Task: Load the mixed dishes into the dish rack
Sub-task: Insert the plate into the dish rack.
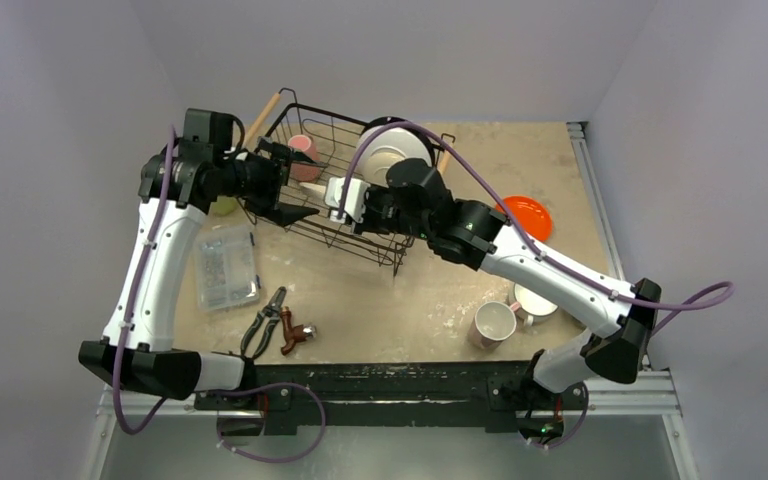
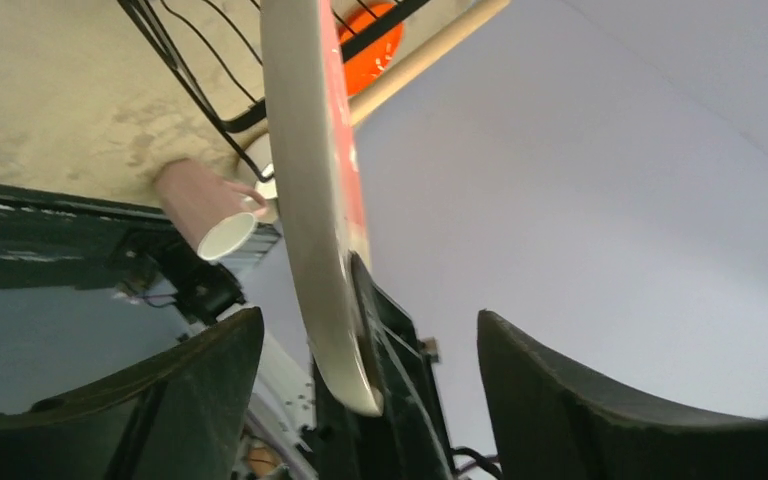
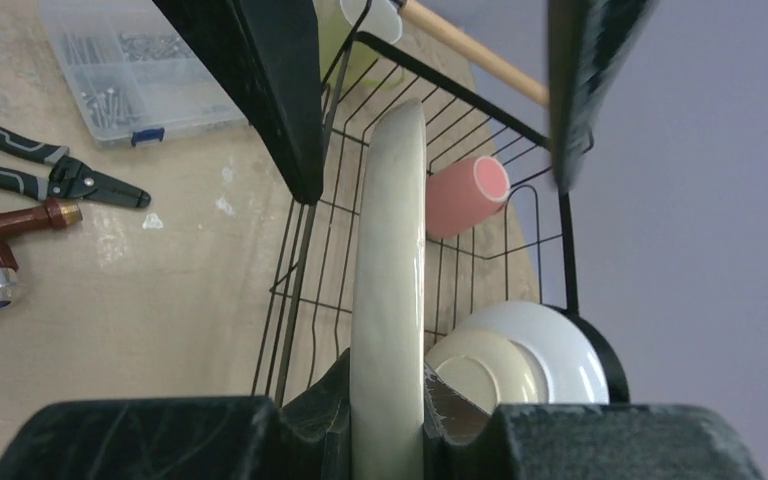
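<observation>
Clamping one rim of the large cream ceramic plate [image 3: 388, 250], the right claw [image 3: 388, 405] holds it upright and edge-on over the near-left part of the black wire dish rack [image 1: 360, 248]. Its jaws are narrow, closed on the plate's thickness. The left claw [image 2: 370, 320] straddles the opposite rim of the same plate with jaws wide. Both dark fingers [image 2: 160, 400] stand clear of the plate faces. Whether the plate touches the rack base cannot be told.

Inside the rack, a pink ceramic mug [image 3: 465, 195] stands upside down, and a white round plate [image 3: 560, 350] stands at the far right corner. A glossy orange plate [image 1: 527, 215] and a second pink mug [image 1: 495, 322] rest on the beige surface [image 1: 400, 310], right of the rack.
</observation>
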